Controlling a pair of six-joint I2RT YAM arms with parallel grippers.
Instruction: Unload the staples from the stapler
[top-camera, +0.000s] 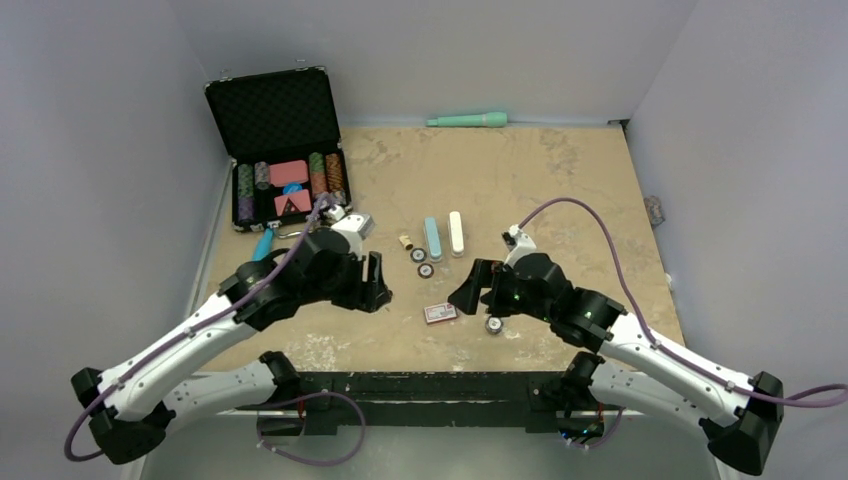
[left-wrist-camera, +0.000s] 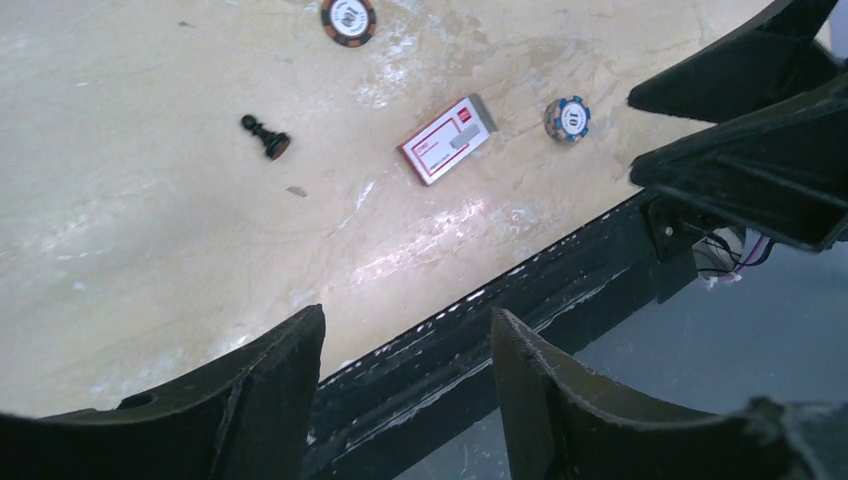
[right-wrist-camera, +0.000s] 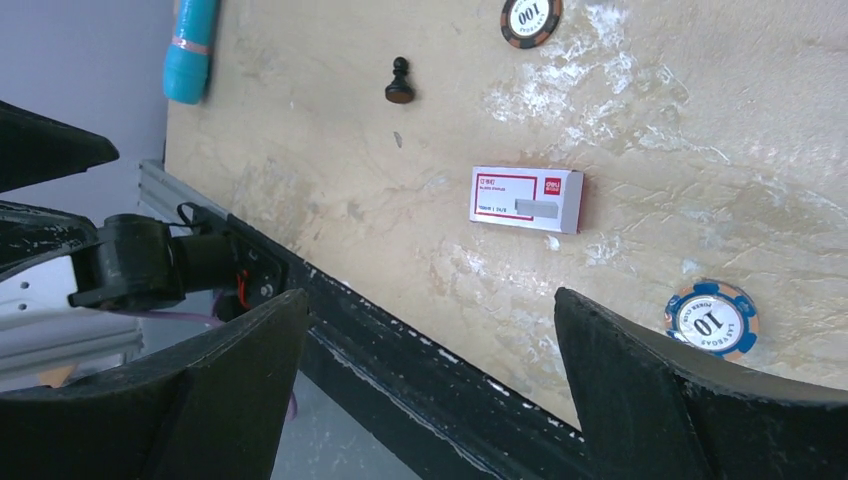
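Note:
Two slim oblong bodies, one light blue (top-camera: 432, 238) and one cream (top-camera: 456, 232), lie side by side mid-table; they look like staplers, and I cannot tell which one is the stapler. A red-and-white staple box (top-camera: 440, 312) (left-wrist-camera: 448, 139) (right-wrist-camera: 527, 199) lies flat between the arms. Whether the grey strip (right-wrist-camera: 531, 207) on its top is loose staples or print, I cannot tell. My left gripper (top-camera: 375, 285) (left-wrist-camera: 407, 313) is open and empty over the table's near edge. My right gripper (top-camera: 478, 287) (right-wrist-camera: 431, 295) is open wide and empty, right of the box.
Poker chips (top-camera: 418, 255) (top-camera: 493, 324) (right-wrist-camera: 711, 318) and a black pawn (left-wrist-camera: 265, 137) (right-wrist-camera: 398, 82) lie around the box. An open chip case (top-camera: 280, 150) stands back left, a blue pen (top-camera: 262, 245) (right-wrist-camera: 192, 45) lies beside it, and a teal tool (top-camera: 468, 120) lies at the back wall.

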